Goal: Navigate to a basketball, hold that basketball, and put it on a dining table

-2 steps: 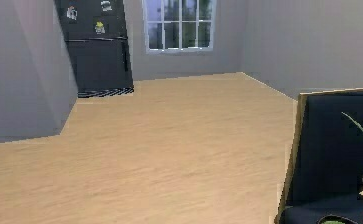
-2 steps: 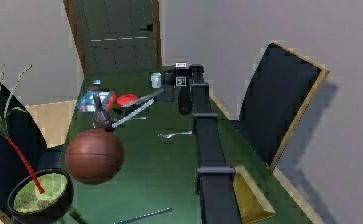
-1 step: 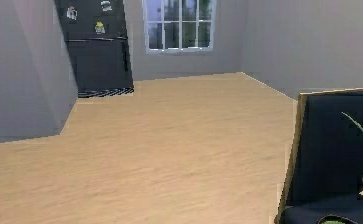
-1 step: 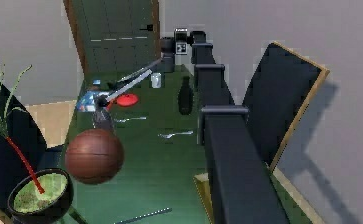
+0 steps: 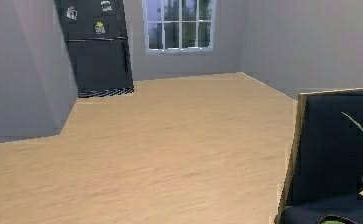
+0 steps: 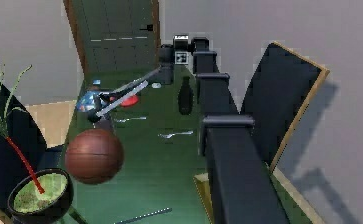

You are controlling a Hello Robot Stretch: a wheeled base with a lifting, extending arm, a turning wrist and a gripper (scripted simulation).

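- A wood floor (image 5: 159,140) is stretching ahead in the forward view toward grey walls. A dark fridge (image 5: 97,45) is standing at the far left, and a window (image 5: 179,25) is sitting in the back wall to its right.
- A dark chair (image 5: 329,160) with a wooden frame is rising at the forward view's bottom right, with a green leaf (image 5: 359,130) crossing it near the edge.
- In the arm side view, a long green desk (image 6: 159,170) is running away toward a dark green door (image 6: 114,35).
- The dark arm (image 6: 224,130) is reaching from the bottom edge out over the desk's right half.
- The end effector (image 6: 97,106) is slanting down and to the left from the arm's far end, and its thin fingers are ending just above the basketball (image 6: 94,155).
- The basketball, reddish brown, is showing over the desk's near left part with the green top behind it. I cannot tell whether the end effector is grasping the ball or the ball is resting on the desk.
- A dark bowl (image 6: 37,195) with a red stick in it is sitting just below and left of the ball, beside a spiky plant (image 6: 1,100).
- Farther along the desk, a dark bottle (image 6: 185,97) is standing near the arm, some cutlery (image 6: 174,132) is lying in the middle, and what looks like a red plate (image 6: 135,97) is lying under the fingers.
- A framed chair (image 6: 279,100) is standing at the desk's right side.
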